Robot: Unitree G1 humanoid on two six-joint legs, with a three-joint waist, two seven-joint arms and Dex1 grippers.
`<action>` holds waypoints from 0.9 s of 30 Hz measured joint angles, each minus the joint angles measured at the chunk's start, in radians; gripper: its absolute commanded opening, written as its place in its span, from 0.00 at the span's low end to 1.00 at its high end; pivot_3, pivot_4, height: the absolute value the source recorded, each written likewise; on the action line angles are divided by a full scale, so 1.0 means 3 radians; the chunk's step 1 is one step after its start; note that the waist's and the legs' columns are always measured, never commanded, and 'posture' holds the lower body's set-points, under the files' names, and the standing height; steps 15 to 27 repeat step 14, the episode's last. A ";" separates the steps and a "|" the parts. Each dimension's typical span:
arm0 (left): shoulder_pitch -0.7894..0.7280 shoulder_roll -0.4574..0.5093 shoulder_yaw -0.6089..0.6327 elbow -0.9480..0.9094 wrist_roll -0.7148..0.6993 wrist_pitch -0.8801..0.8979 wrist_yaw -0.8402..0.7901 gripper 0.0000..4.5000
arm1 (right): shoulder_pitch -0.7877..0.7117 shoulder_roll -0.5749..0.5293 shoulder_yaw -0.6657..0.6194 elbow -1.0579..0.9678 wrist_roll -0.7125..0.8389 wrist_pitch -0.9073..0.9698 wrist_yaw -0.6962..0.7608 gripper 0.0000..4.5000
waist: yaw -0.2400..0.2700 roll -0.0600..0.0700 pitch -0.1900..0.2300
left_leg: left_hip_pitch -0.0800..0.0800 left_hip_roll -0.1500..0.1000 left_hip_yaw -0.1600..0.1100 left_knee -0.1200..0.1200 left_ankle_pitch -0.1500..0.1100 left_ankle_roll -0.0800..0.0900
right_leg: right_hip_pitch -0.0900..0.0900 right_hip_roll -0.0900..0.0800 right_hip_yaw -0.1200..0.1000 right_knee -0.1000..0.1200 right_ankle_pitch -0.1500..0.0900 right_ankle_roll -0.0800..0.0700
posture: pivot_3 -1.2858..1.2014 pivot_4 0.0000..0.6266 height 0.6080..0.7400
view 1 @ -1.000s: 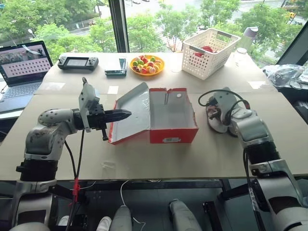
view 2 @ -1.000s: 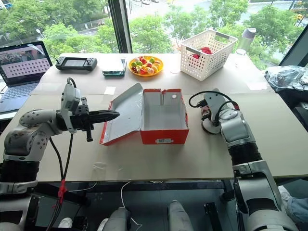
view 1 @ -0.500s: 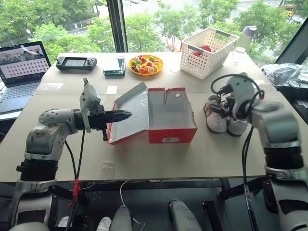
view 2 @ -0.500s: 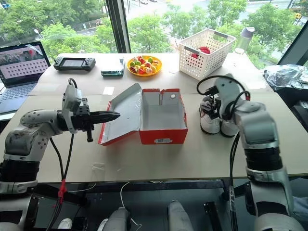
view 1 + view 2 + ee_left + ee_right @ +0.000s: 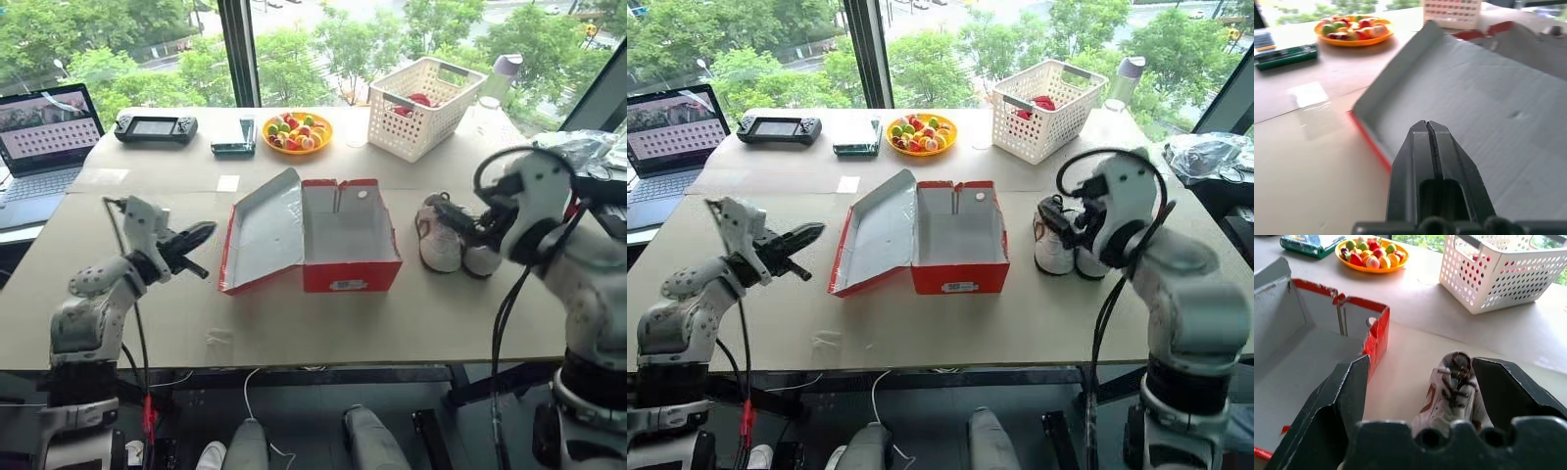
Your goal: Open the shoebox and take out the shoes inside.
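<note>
The red shoebox (image 5: 351, 264) stands open at the table's middle, its lid (image 5: 265, 227) leaning out to the left and its grey inside bare. The shoes (image 5: 441, 242), a whitish pair with dark laces, sit side by side on the table just right of the box. My right gripper (image 5: 1058, 217) hovers above their near side with its jaws spread wide and nothing held; in the right wrist view one shoe (image 5: 1449, 391) lies below between the fingers (image 5: 1347, 387). My left gripper (image 5: 201, 232) is shut and empty, left of the lid and apart from it, pointing at its grey inner face (image 5: 1488, 93).
At the back stand a white lattice basket (image 5: 426, 93), an orange plate of fruit (image 5: 299, 130), a green-black device (image 5: 235, 137), a game controller (image 5: 157, 127) and a laptop (image 5: 49, 127). A bottle (image 5: 505, 73) and a plastic bag (image 5: 578, 147) are at the far right.
My right gripper opened off the shoes, then lifted and drew back toward me. My left arm swung away from the lid to the left and dropped lower, still shut.
</note>
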 measured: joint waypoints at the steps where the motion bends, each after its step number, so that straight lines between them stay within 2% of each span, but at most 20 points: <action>1: 0.0056 -0.0045 0.0089 -0.0020 0.0062 -0.0016 0.0199 0.00 | 0.0120 0.0001 0.0014 0.0001 -0.0077 -0.0119 -0.0060 0.88 | 0.0010 0.0000 0.0000 | 0.0000 -0.0001 0.0001 0.0003 0.0000 0.0000 | 0.0000 0.0000 0.0000 0.0000 0.0001 0.0001 | 0.52 0.24 0.64; 4: 0.0231 -0.0314 0.0440 -0.0134 0.0120 -0.0118 0.0792 0.00 | 0.0412 0.0102 -0.0039 0.0044 -0.0214 -0.0551 -0.0238 0.88 | 0.0036 -0.0003 -0.0002 | 0.0012 0.0000 0.0001 0.0003 0.0000 -0.0001 | 0.0012 0.0000 -0.0001 -0.0002 0.0004 -0.0001 | 0.52 0.24 0.64; 9: 0.0420 -0.0449 0.0624 -0.0230 0.0141 -0.0144 0.1166 0.00 | 0.0651 0.0153 -0.0125 0.0355 -0.0380 -0.1086 -0.0451 0.88 | 0.0057 -0.0003 -0.0002 | 0.0032 0.0002 0.0000 0.0002 0.0000 -0.0001 | 0.0042 0.0000 -0.0005 -0.0021 -0.0006 -0.0022 | 0.52 0.24 0.64; 14: 0.0582 -0.0575 0.0693 -0.0212 0.0146 -0.0250 0.1335 0.00 | 0.0685 0.0303 -0.0156 0.0617 -0.0478 -0.1404 -0.0654 0.88 | 0.0050 -0.0006 -0.0004 | 0.0032 0.0002 0.0001 0.0002 0.0000 -0.0001 | 0.0049 0.0000 -0.0004 -0.0028 -0.0005 -0.0021 | 0.52 0.24 0.64; 27: 0.0582 -0.0575 0.0693 -0.0212 0.0146 -0.0250 0.1335 0.00 | 0.0685 0.0303 -0.0156 0.0617 -0.0478 -0.1404 -0.0654 0.88 | 0.0050 -0.0006 -0.0004 | 0.0032 0.0002 0.0001 0.0002 0.0000 -0.0001 | 0.0049 0.0000 -0.0004 -0.0028 -0.0005 -0.0021 | 0.52 0.24 0.64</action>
